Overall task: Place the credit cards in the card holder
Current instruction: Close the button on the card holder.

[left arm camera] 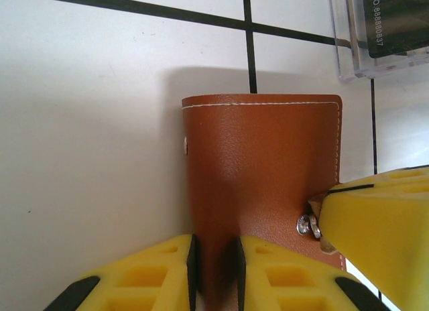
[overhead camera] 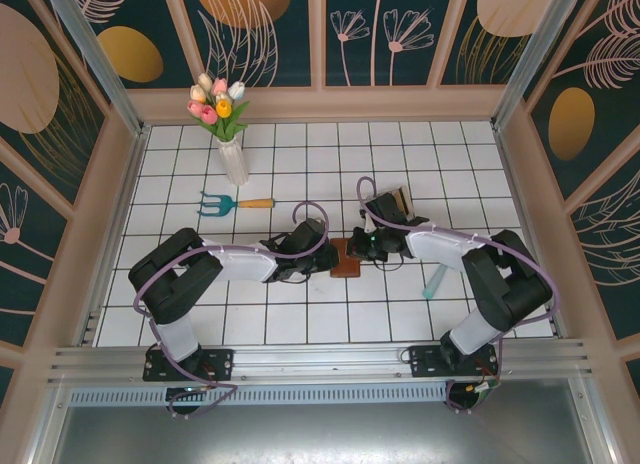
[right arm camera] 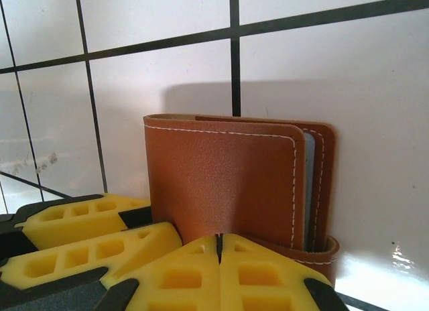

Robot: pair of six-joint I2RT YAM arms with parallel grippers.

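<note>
Wallet: the brown holder (overhead camera: 345, 256) stands on the tiled tabletop, mid-way across and toward the near edge, between the two arms.
Left gripper (left arm camera: 216, 271): clamped on the wallet's leather from one side — the flap sits pinched between its yellow fingers (left arm camera: 154, 274).
Right gripper (right arm camera: 219, 257): jaws fully together at the wallet's lower edge by the strap; whether it pinches leather I cannot tell.
Cards: a pale-blue edge (right arm camera: 308, 190) shows inside the fold; a clear rack (left arm camera: 382, 29) lies just beyond.
Step, as I judge it: closing the wallet, fastening the snap (left arm camera: 307, 225).
Doing it well: hold the left grip steady, press the tab squarely onto the stud — no twisting, or the wallet topples.
</note>
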